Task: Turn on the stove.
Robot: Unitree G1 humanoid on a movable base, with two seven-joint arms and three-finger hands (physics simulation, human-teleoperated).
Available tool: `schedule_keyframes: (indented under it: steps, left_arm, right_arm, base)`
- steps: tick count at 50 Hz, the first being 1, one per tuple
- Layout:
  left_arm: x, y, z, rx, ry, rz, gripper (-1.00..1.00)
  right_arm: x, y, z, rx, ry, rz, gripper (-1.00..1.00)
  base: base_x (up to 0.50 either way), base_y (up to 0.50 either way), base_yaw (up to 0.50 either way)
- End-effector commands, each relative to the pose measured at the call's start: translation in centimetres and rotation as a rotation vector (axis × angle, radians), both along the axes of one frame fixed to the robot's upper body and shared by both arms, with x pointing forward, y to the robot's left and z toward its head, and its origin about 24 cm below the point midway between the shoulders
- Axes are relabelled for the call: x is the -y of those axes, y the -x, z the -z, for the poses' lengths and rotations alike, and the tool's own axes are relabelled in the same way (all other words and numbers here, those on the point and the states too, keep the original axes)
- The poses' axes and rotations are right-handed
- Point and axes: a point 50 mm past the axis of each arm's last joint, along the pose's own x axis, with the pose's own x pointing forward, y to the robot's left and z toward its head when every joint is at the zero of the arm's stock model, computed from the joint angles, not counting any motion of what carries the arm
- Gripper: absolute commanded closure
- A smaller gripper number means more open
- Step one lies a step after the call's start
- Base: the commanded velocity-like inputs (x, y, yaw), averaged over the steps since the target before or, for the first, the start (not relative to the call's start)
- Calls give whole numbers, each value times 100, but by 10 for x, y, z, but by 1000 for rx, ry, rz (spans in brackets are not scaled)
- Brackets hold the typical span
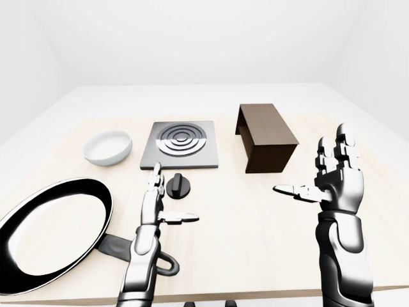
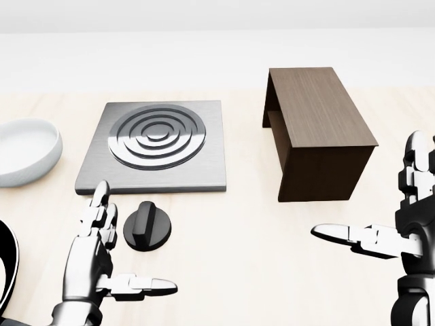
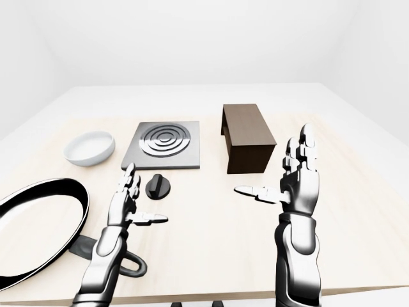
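- The knob sat just below the stove plate's lower edge, apart from it, on the table.
- Our left hand was just left of the knob, fingers spread, not touching.
- Our right hand hovered well right of the knob, also spread, holding nothing.
- We judged the knob rigid, smooth and light to turn; best pinched across its raised centre ridge, thumb opposite fingers.
- The brown box stood right of the stove, clear of us.

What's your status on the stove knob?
Both hands open: left hand just left of the knob, not touching; right hand off to the right. Knob sits below the stove. Nothing in the way.
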Motion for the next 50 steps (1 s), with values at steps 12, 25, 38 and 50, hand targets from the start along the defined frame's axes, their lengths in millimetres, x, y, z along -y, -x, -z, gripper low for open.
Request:
schedule_keyframes:
  steps: [12, 25, 38, 50]
  left_arm:
    - [7, -3, 48, -193, -21, 23, -100]
    - [9, -2, 54, -218, -23, 34, -100]
    - [11, 0, 57, -230, -27, 38, -100]
    - [18, 5, 51, -200, -31, 64, -100]
  right_arm:
    - [-2, 0, 0, 1, -3, -20, -100]
    - [-3, -1, 3, -11, -2, -26, -100]
    - [-4, 0, 4, -18, -1, -29, -100]
    - [-5, -2, 7, -29, 0, -32, -100]
  base:
    - [0, 0, 0]
    - [0, 0, 0]
    - [0, 0, 0]
    - [0, 0, 0]
